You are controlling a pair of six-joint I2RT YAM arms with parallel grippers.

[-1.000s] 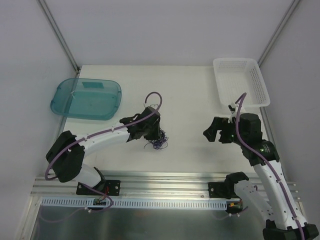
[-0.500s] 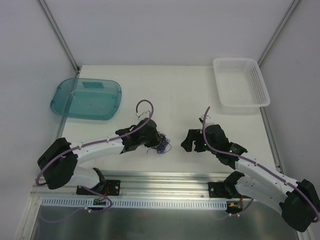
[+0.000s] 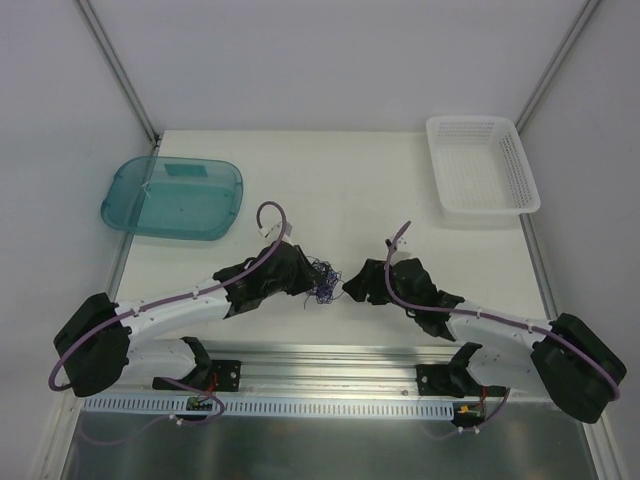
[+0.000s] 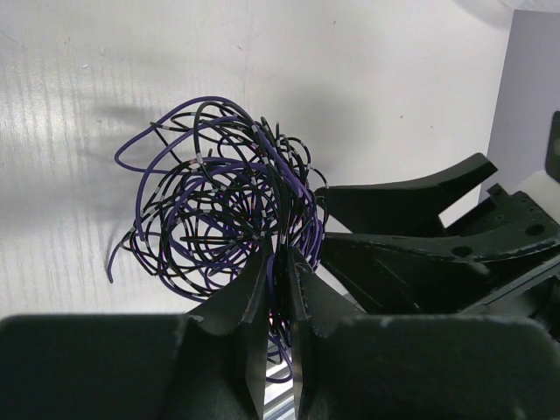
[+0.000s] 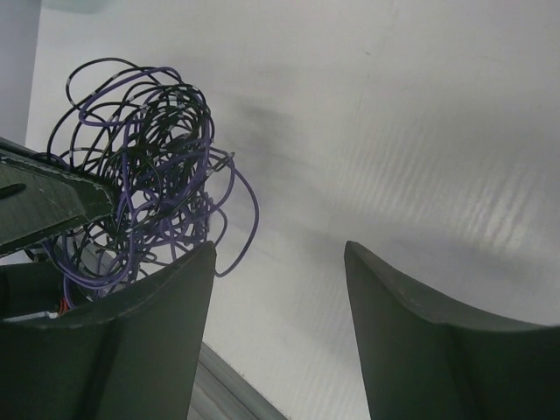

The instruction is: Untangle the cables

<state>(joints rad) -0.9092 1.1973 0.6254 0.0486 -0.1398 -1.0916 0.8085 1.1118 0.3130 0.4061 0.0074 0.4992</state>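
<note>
The cables point(image 4: 219, 210) form one curly ball (purple and black strands) pinched by the left tool point(image 4: 278, 255).

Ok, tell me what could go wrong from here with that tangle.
1. The left gripper pinches the cables as one dense knot; pulling on several strands at once could tighten it.
2. The right gripper is open with the tangle off beside one finger, not between them; closing here may catch only a stray loop, or nothing.
3. Both grippers sit very close together, so they might collide.
</note>
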